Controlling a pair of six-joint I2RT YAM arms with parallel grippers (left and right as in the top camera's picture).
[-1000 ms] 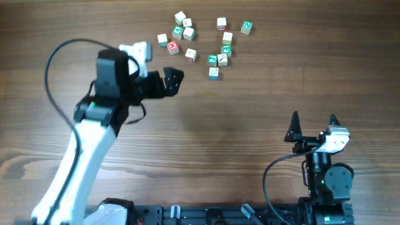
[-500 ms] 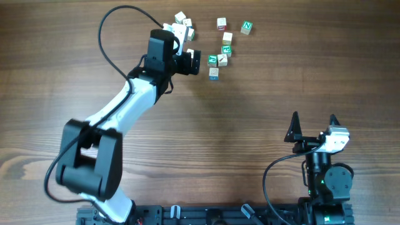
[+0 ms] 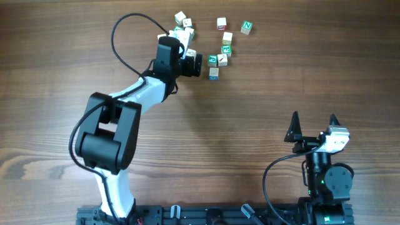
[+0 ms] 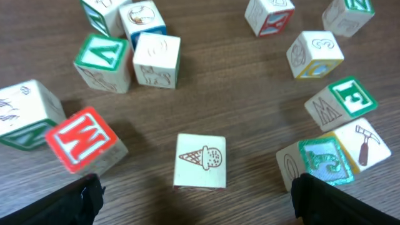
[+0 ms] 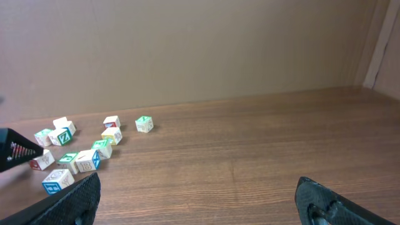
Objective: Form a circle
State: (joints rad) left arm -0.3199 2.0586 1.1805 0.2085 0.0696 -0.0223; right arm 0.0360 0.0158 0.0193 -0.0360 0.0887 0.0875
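Note:
No circle is in view; small wooden letter cubes lie in a loose scatter (image 3: 222, 49) at the far middle of the table. My left gripper (image 3: 194, 63) hovers over the scatter's left part, open. In the left wrist view a pale cube with an ice-cream cone drawing (image 4: 200, 161) sits on the table just ahead of the gap between the black fingertips (image 4: 81, 201), untouched. A red W cube (image 4: 81, 139) lies to its left, a green-faced cube (image 4: 322, 159) to its right. My right gripper (image 3: 313, 120) stands open and empty near the front right.
More cubes lie beyond the left gripper: a green-framed one (image 4: 100, 59), a pale one (image 4: 156, 59), a cube marked 3 (image 4: 314, 53). From the right wrist view the scatter (image 5: 94, 153) lies far to the left. A cable (image 3: 128, 28) loops off the left arm.
The left arm has swung down and to the right until its open gripper is over the left part of the scatter, covering a few cubes from above. The right arm has stayed still.

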